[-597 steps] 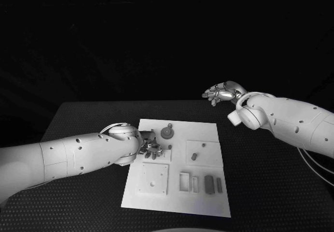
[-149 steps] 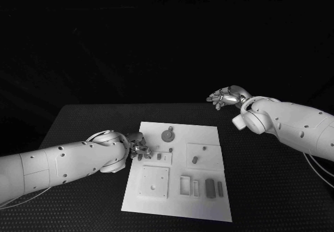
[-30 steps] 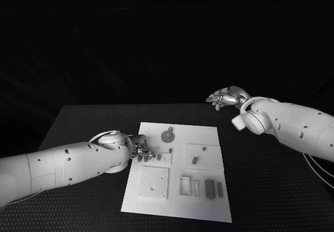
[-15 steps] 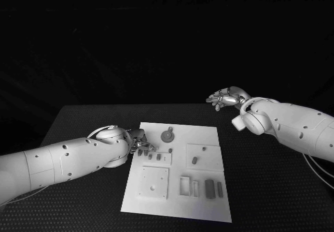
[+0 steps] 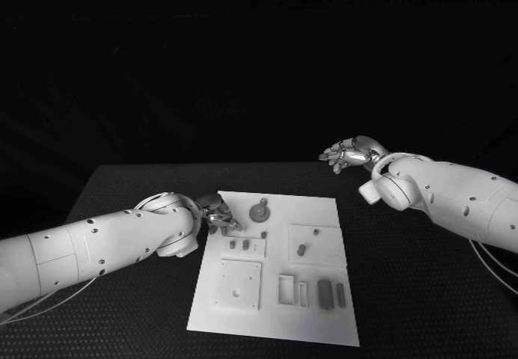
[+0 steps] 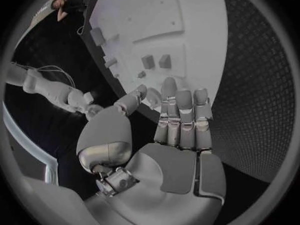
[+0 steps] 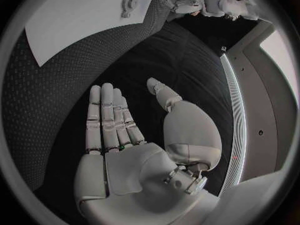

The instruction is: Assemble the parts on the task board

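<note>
Left hand at the board's far-left corner — right hand well clear

The left hand (image 5: 219, 217) hovered released, grasping nothing, beside the round part (image 5: 259, 210) on the task board (image 5: 317, 203); the right hand (image 5: 347, 155) — flat, empty — hung beyond the far edge.

White task board (image 5: 313, 258), grey parts (image 5: 325, 290), black dimpled table (image 5: 432, 284).

Black, finely textured table (image 5: 129, 187) under unbroken darkness behind and to both sides, with a pale wall panel (image 7: 284, 75) and a thin bright strip (image 7: 234, 110) beyond its far edge.
</note>
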Tool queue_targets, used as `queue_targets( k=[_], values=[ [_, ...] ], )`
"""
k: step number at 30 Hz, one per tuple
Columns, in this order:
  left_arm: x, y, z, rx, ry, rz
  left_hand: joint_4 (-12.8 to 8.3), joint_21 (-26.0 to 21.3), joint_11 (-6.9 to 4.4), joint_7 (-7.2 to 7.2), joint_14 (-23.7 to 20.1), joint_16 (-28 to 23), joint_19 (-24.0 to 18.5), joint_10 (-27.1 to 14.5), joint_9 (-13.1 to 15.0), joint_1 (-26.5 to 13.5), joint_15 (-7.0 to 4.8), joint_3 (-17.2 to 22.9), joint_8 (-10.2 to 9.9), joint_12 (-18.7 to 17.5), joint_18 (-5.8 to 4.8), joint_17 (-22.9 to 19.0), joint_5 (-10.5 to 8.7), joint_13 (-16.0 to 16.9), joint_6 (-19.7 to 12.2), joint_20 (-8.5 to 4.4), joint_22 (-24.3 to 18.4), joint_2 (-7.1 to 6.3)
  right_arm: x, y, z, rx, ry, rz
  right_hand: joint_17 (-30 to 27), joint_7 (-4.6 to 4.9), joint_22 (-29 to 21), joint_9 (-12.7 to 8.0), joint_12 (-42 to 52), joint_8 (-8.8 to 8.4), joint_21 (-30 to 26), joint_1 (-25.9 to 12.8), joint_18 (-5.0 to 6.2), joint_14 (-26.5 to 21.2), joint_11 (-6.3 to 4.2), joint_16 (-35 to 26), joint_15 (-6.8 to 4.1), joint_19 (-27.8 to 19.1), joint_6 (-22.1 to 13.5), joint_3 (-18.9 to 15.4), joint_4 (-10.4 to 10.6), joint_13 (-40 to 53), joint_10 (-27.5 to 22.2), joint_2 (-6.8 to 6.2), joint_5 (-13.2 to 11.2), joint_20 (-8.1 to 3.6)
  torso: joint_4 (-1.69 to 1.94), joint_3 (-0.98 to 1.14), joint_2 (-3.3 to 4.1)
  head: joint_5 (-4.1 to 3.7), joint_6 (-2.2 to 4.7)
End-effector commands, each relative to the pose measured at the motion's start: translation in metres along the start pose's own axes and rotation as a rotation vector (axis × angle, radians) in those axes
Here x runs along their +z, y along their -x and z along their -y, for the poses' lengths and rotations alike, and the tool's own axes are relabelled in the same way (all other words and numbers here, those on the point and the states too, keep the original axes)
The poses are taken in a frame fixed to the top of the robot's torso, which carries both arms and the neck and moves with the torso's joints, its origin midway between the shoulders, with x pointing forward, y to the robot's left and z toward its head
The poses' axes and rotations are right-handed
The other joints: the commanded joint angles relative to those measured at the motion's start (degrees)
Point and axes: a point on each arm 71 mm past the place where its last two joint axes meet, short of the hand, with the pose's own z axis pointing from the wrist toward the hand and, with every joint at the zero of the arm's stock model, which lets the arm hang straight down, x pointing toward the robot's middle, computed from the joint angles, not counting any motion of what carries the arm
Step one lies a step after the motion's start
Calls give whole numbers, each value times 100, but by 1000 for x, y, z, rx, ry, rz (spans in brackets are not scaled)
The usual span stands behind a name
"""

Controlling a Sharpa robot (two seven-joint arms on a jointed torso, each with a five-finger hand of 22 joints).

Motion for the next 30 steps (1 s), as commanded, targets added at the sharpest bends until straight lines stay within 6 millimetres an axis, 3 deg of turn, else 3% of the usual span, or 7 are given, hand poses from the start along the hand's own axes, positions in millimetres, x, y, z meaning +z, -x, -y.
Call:
queue_targets(
  k=[1,3,8,17,21,23,30],
  values=[
    [-2,8,22,-72,-242,126,-164,-293,184,137,-338,-489,-369,-203,-61,652,242,41,-89,-261,-42,-231,11,-155,-219,-230,-74,-55,0,0,0,0,6,-13,-6,75,10,-6,24,18,-33,-38,46,-44,-3,7,14,8,-37,-8,17,-8,-35,21,31,33,0,1,2,-12,16],
    [-3,9,30,-20,-319,160,-295,-441,276,117,-511,-818,-541,-328,-129,1171,392,110,-190,-468,-42,-380,40,-271,-394,-101,-112,-81,0,0,1,0,5,-13,-6,75,11,-6,25,18,-34,-38,46,-44,-3,7,14,8,-37,-7,17,-9,-35,22,31,33,2,-1,4,-22,24],
    [-2,6,47,98,-447,201,-305,-543,421,97,-412,-1087,-537,-389,-257,1886,490,0,-316,-1059,-42,-460,46,-585,-448,-3,-95,-136,0,0,1,0,5,-13,-6,75,13,-6,27,19,-35,-36,46,-44,-3,8,14,9,-36,-7,17,-10,-35,24,31,33,-3,2,3,-29,44],
    [9,-10,71,333,-538,177,-245,-632,540,9,-276,-1166,-436,-556,-516,1975,536,-318,-565,-1908,-36,-380,-7,-939,-627,11,-34,-269,0,-2,1,1,3,-17,-6,76,16,-7,31,21,-38,-35,46,-42,-4,9,14,11,-35,-6,17,-13,-33,28,30,33,-14,-5,10,-45,59],
    [14,-19,75,442,-543,141,-207,-510,526,-11,-2,-1037,-95,-583,-616,1895,498,-579,-653,-2155,74,-287,1,-1040,-746,-46,19,-311,1,-3,1,1,5,-20,-6,77,18,-7,32,21,-38,-34,46,-42,-4,9,14,12,-34,-6,16,-15,-32,29,30,32,-21,-2,12,-53,64],
    [15,-22,77,469,-539,121,-182,-389,457,-32,246,-910,179,-451,-649,1935,425,-647,-635,-2209,163,-211,1,-1054,-697,-105,68,-308,1,-4,0,1,5,-20,-6,77,19,-7,33,21,-39,-34,46,-42,-4,10,14,13,-34,-6,16,-15,-31,29,30,32,-25,0,12,-58,65],
    [22,-28,78,543,-514,50,-192,20,289,38,762,-334,804,77,-674,2059,246,-732,-514,-2207,334,112,63,-970,-398,-285,226,-133,1,-5,0,2,6,-22,-6,78,22,-8,36,22,-41,-34,46,-41,-5,10,14,15,-34,-6,16,-18,-30,30,30,32,-18,3,9,-71,43]
  ],
)
